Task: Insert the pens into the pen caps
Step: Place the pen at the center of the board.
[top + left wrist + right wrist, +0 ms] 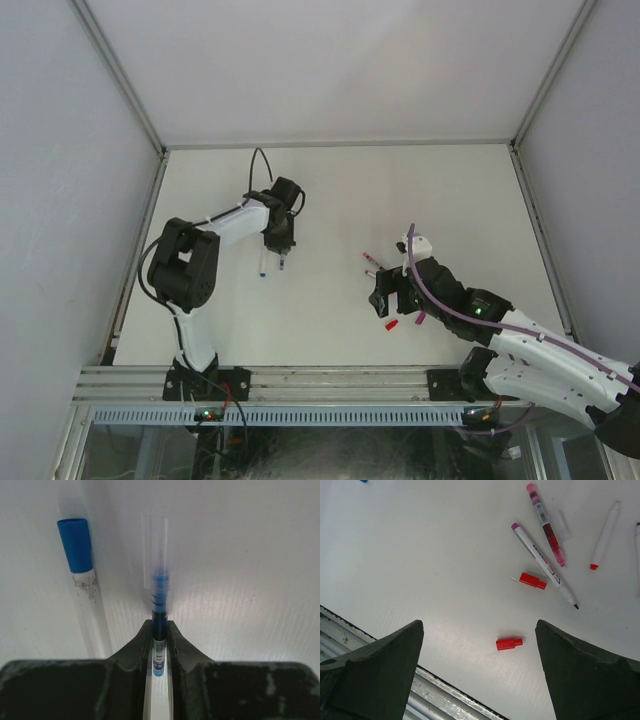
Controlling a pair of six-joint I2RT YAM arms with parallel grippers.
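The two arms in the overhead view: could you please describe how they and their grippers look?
The left arm and the right arm both have white links joined by bulky black joint housings. A thin black cable loops above the left wrist. A purple cable runs along the right arm, near a small green light. The left gripper and right gripper are matte black and taper to wedges.

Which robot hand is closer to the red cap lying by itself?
Right. The right gripper hangs open over the red cap; the left gripper is far off, holding a pen.
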